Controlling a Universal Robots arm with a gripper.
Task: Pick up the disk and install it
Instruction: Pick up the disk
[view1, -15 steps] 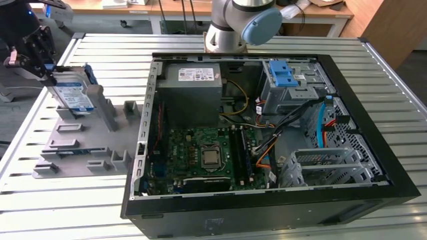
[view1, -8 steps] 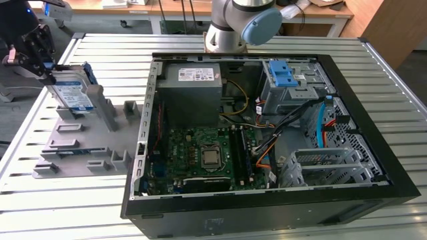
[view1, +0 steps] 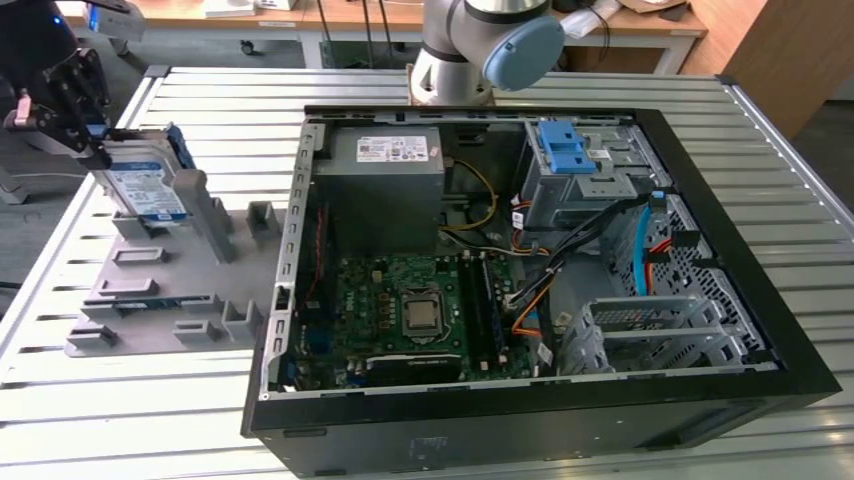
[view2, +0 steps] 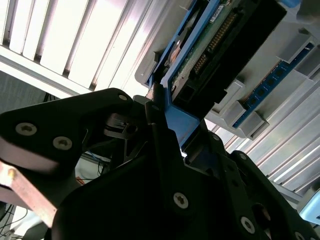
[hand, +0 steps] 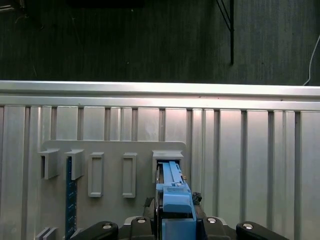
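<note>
**Gripper (view2: 172, 117) nipped narrow on the disk (view1: 144, 190), by its blue bracket (hand: 175, 197)**

Holds it upright at the exterior view's left, in the end slot of the grey rack (view1: 160, 290). Could drag on the slot walls if drawn out tilted, or slip from so thin a plastic edge. Further right, risks snagging loose cables (view1: 587, 250) inside the open case (view1: 534, 408). Lower edge hidden behind rack posts; seated or lifted, impossible to tell.
</note>
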